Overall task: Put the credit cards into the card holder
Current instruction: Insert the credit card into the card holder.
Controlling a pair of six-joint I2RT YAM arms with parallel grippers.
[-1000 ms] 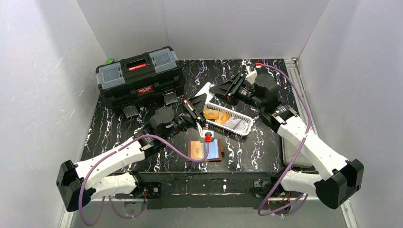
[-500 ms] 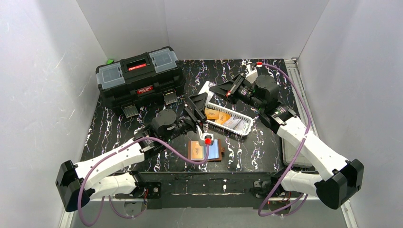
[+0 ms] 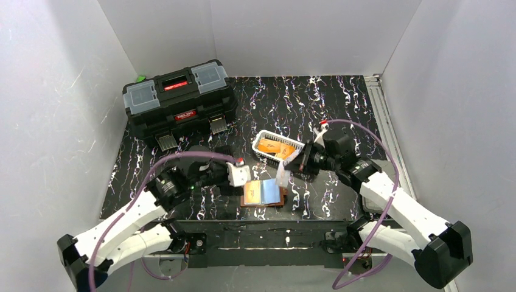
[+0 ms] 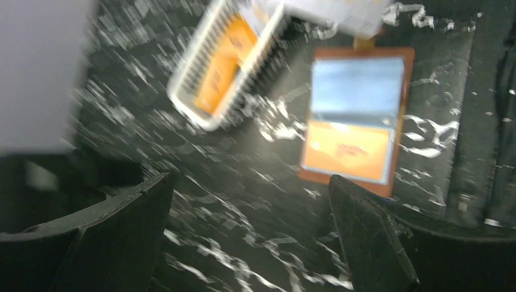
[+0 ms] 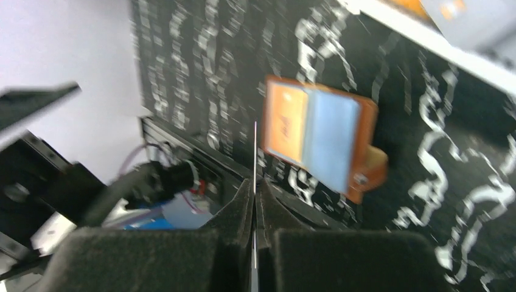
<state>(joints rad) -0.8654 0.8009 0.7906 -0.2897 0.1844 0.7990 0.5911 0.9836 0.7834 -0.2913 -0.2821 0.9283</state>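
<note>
The brown card holder (image 3: pixel 263 194) lies open near the table's front edge, with an orange credit card (image 4: pixel 347 149) in one clear sleeve. My right gripper (image 3: pixel 291 170) hangs just right of it, shut on a whitish credit card (image 3: pixel 282 175). In the right wrist view that card shows edge-on as a thin line (image 5: pixel 255 152) between the closed fingers, with the holder (image 5: pixel 319 137) beyond. My left gripper (image 3: pixel 237 179) sits just left of the holder, open and holding nothing. More orange credit cards (image 3: pixel 271 146) lie in the white basket.
The white slotted basket (image 3: pixel 261 135) stands just behind the holder. A big black toolbox (image 3: pixel 179 100) fills the back left. The left wrist view is blurred; it shows the basket (image 4: pixel 201 103) and the holder (image 4: pixel 356 118) ahead of the open left gripper (image 4: pixel 249 182).
My left gripper has opened and drawn back from the basket to the holder's left. The right arm has swung from behind the basket to the holder, closing on a whitish card.
</note>
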